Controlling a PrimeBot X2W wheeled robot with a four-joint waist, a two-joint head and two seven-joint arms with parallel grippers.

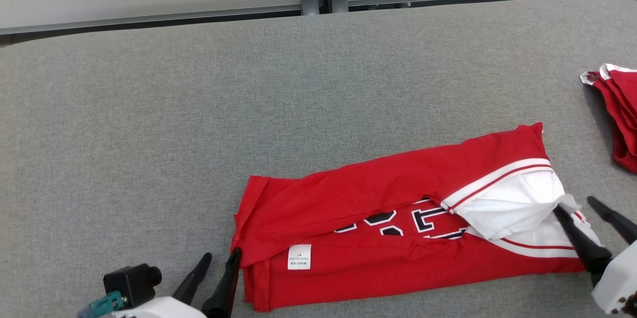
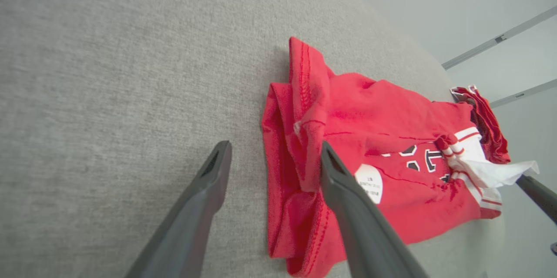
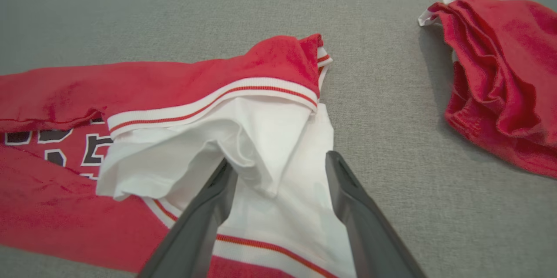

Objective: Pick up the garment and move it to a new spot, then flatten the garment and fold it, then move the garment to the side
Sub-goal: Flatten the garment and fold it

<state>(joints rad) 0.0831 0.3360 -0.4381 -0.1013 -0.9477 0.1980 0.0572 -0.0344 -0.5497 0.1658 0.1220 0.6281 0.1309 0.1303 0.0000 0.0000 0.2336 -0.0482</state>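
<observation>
Because the claws stand at opposite ends of the jersey (image 1: 398, 228), I take it they are placed to handle it by its two short edges, and the lengthwise fold looks done. The jersey lies on the grey table (image 1: 199, 109), toward the near right, as a long red band set slightly aslant. Its far half is turned over the near half, so the numbers peek out along the overlap.

The left claw (image 1: 221, 256) is spread wide at the hem end. One finger lies over the red edge and the other over bare table, with nothing pinched between them. The right claw (image 1: 575, 204) also gapes, at the striped end, where a white flap (image 1: 512, 203) puffs up and drapes against one finger (snagged on it, I'd guess, rather than held).

That flap is why this end looks unfinished. It will likely want pressing flat before any fold across. A red heap (image 1: 622, 109) sits well apart at the table's right edge, presumably the side where done pieces go.
</observation>
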